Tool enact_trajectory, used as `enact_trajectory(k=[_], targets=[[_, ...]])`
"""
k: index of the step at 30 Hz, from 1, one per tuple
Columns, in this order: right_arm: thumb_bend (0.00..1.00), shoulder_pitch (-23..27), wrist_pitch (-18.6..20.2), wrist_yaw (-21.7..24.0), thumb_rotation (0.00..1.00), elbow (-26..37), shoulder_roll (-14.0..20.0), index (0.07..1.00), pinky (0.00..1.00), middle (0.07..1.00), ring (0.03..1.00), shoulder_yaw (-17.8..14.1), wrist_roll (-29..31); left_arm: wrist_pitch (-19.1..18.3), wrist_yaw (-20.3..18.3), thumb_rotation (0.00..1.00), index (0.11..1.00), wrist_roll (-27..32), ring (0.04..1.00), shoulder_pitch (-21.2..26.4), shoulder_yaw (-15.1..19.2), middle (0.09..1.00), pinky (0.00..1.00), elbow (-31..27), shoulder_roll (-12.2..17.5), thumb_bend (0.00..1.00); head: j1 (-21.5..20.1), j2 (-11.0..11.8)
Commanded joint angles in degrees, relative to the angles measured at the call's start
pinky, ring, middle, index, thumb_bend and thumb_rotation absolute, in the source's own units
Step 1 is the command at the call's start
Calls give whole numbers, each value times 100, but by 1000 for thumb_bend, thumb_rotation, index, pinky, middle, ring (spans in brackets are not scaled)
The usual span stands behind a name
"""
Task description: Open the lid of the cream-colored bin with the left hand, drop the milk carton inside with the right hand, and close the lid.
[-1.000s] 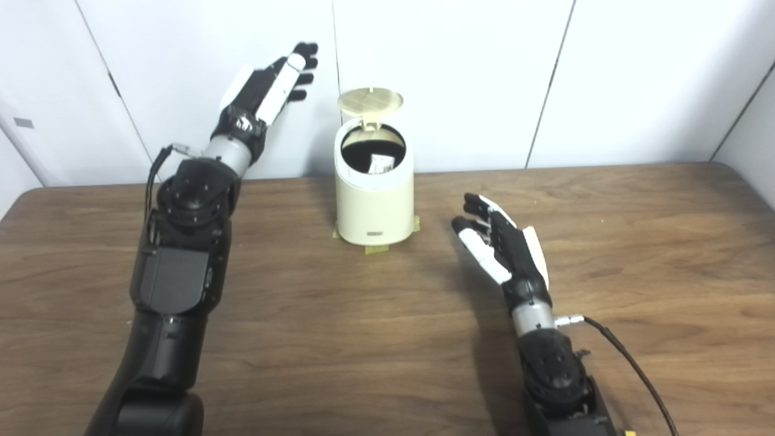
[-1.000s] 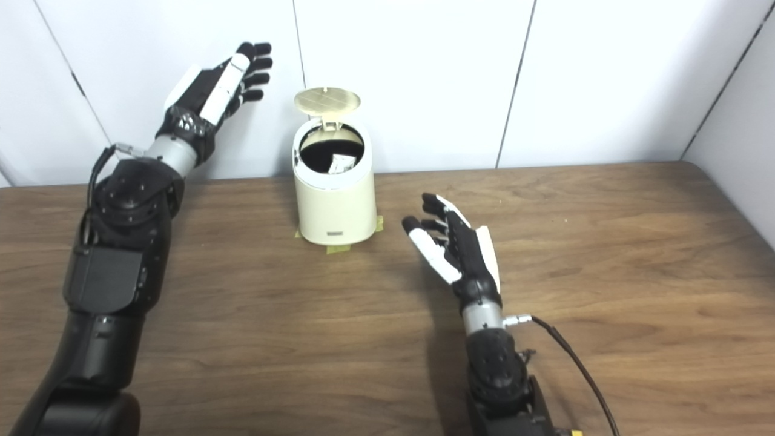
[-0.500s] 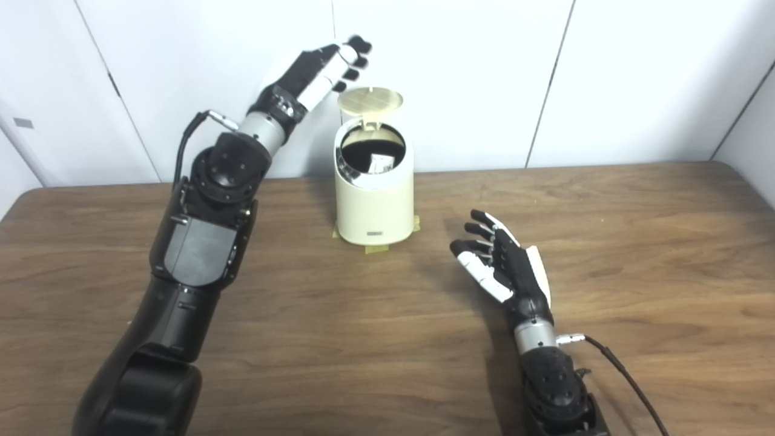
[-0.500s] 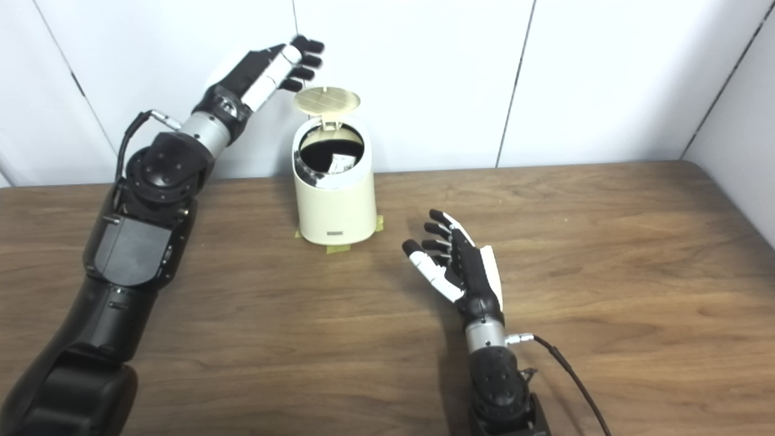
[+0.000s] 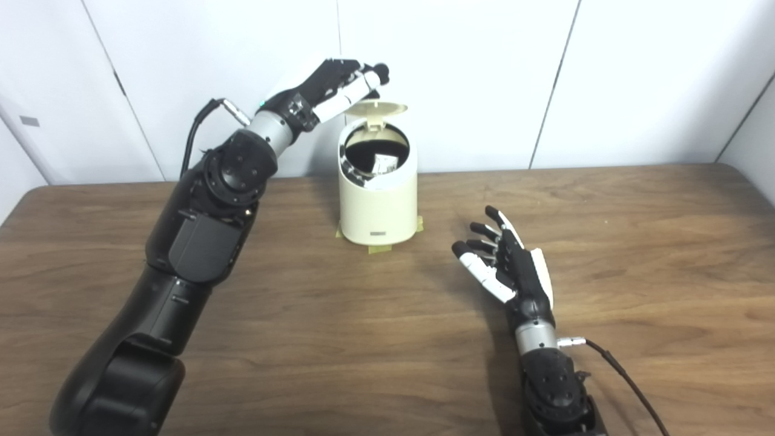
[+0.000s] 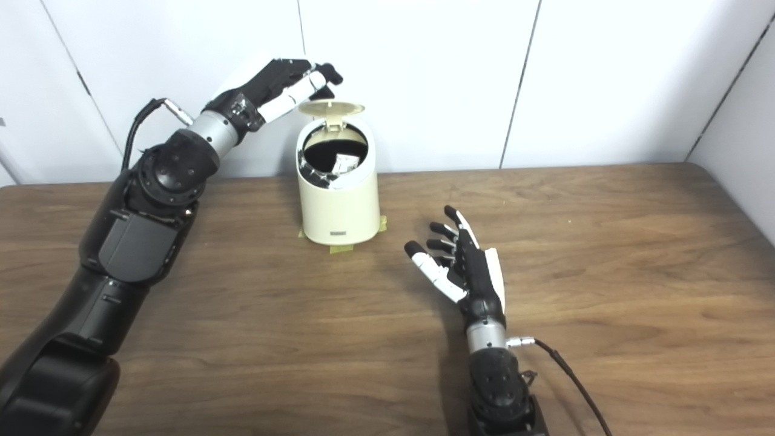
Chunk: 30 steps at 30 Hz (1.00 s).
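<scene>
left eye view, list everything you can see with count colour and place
bin: one, cream, back centre of the table, standing on tape
lid: one, cream, hinged at the bin's back rim, partly tipped forward
milk carton: one, white piece showing inside the dark bin
tape: yellowish strips under the bin's base
table: one, brown wood
wall: white panels behind
left hand: one, black and white, raised at the lid's back left edge, fingers curling together
right hand: one, black and white, open, low over the table right of the bin
</scene>
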<state>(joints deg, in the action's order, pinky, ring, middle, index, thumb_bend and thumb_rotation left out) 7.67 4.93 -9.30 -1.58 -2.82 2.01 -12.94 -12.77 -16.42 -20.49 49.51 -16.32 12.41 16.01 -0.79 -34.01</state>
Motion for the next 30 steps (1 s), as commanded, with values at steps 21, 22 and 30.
enact_trajectory(k=[21,22,30], targets=[[566,59,203,21,521,158,41,930,595,782,702,-61,17,-37,-503,1000,760,-675,631,-105,-333,654,702,-452,307,577,-81,-89],[573,58,209,28,521,164,40,929,586,778,700,-68,34,-49,-516,1000,760,-735,641,-125,-381,653,704,-442,317,581,-82,-88],[577,28,129,43,514,141,100,934,603,737,670,-93,58,150,-766,1000,791,-1397,505,-246,-917,665,429,-409,451,605,-109,-104]])
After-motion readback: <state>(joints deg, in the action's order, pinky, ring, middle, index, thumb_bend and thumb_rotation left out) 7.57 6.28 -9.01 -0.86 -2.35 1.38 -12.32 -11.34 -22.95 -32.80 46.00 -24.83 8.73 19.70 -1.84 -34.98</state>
